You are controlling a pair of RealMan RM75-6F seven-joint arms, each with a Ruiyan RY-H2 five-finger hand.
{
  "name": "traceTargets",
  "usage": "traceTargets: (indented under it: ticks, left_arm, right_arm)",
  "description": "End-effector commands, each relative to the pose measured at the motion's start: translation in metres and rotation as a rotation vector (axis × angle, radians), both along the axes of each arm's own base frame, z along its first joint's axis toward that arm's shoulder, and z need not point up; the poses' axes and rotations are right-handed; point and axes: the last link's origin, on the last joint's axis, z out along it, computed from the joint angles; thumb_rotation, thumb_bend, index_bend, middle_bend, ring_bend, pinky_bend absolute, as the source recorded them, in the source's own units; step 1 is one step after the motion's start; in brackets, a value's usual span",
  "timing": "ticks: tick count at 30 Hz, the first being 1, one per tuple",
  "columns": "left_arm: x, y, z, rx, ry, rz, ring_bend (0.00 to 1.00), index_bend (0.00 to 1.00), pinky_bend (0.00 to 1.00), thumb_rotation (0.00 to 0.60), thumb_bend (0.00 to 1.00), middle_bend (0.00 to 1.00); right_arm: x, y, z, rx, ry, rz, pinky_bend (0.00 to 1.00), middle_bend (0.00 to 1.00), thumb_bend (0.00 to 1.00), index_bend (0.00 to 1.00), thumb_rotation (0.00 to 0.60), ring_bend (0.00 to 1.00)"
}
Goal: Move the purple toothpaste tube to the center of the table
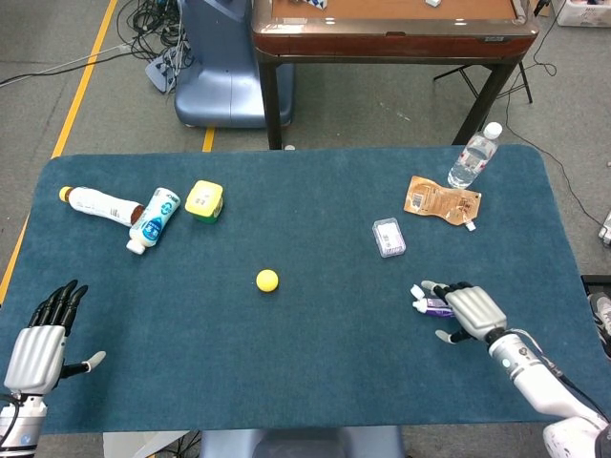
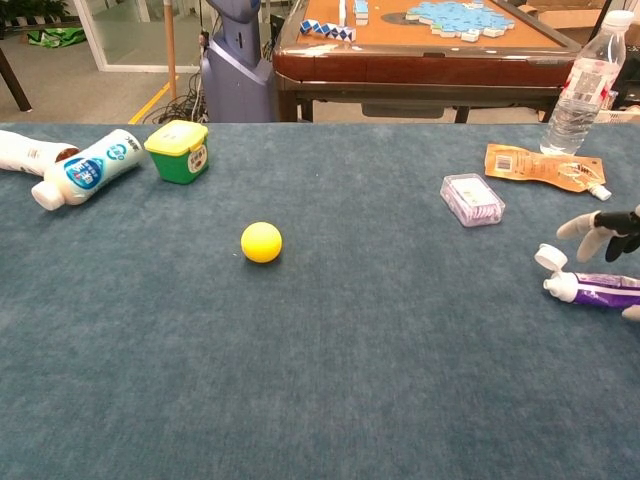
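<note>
The purple toothpaste tube [image 1: 432,306] lies sideways at the table's front right, its white cap end pointing left toward the middle. My right hand [image 1: 470,311] sits over its right part but does not grip it. In the chest view the tube [image 2: 598,290] shows at the right edge with the right hand's fingers [image 2: 606,223] arched above it. The tube rests on the blue cloth. My left hand [image 1: 38,342] stays at the front left edge with its fingers straight and apart, holding nothing.
A yellow ball [image 1: 267,280] lies near the table's middle. A clear small box [image 1: 389,237], an orange pouch [image 1: 441,200] and a water bottle [image 1: 473,157] stand behind the right hand. A green-yellow tub [image 1: 204,200] and two lying bottles [image 1: 153,219] are at the back left.
</note>
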Motion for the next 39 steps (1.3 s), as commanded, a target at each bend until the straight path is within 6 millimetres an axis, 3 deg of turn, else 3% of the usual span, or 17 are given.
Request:
traceTargets:
  ticks: [1,6,15,26,39]
  left_arm:
    - [0.0,0.0,0.0,0.002,-0.002,0.002,0.0,0.0,0.08,0.6,0.04,0.0]
    - [-0.003,-0.001,-0.001,-0.003,-0.004,0.01,0.0,0.0,0.08,0.6,0.05,0.0]
    - [-0.006,-0.002,0.001,0.0,-0.01,0.018,0.0,0.0,0.08,0.6,0.05,0.0]
    - [-0.009,-0.004,0.002,0.007,-0.013,0.025,0.0,0.0,0.08,0.6,0.05,0.0]
    - [-0.011,-0.004,0.003,0.011,-0.015,0.027,0.0,0.0,0.08,0.6,0.04,0.0]
  right_arm:
    - [-0.004,-0.001,0.014,-0.118,0.069,0.053,0.2,0.31,0.3,0.09,0.6,0.25]
    - [-0.012,0.004,0.011,-0.157,0.143,0.039,0.2,0.37,0.29,0.21,0.6,0.27]
    - [-0.019,-0.007,-0.004,-0.144,0.196,-0.004,0.21,0.37,0.28,0.25,0.6,0.28]
    - [-0.014,-0.021,-0.028,-0.1,0.225,-0.001,0.21,0.41,0.29,0.33,0.6,0.3]
    - [-0.016,-0.019,-0.033,-0.088,0.262,0.0,0.22,0.45,0.38,0.42,0.6,0.33]
